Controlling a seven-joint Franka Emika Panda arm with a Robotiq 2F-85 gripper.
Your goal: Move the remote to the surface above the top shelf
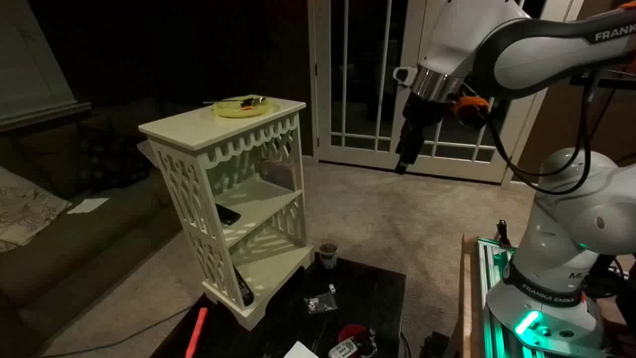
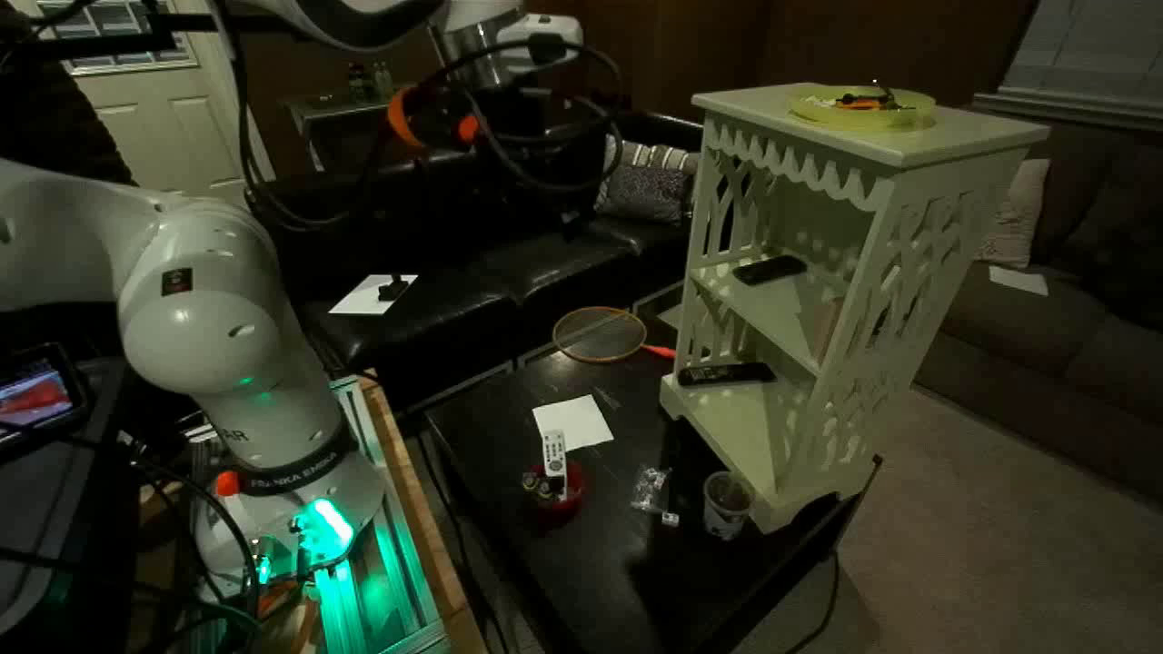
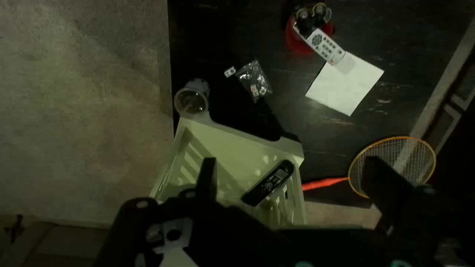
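Cream-white stand (image 1: 210, 199), lattice-sided, flat top (image 1: 194, 123). Arm (image 1: 536, 59) arched, hand (image 3: 291, 161) angled downward, apart from stand, spread wide. Black buttoned remote (image 2: 727, 373) on lower shelf (image 2: 738, 420); flat black oblong (image 2: 770, 269) on upper shelf (image 2: 768, 302).

Dimly lit carpet (image 1: 377, 214), black sofa (image 2: 536, 263), glass-paned doors (image 1: 366, 79), seemingly brown walls (image 2: 818, 45)

The remote (image 2: 727, 373) lies 2 levels below the stand's (image 2: 786, 318) top board (image 2: 963, 134).

A black rectangular worktop (image 2: 618, 559) carries a cream-white lattice-sided stand (image 1: 256, 201), clear patterned cup (image 2: 727, 510), small white block (image 3: 230, 71), clear plastic bag (image 3: 255, 81), white paper sheet (image 3: 345, 84), round red bowl (image 3: 298, 44) and orange-rimmed, red-handled racket (image 3: 339, 180).
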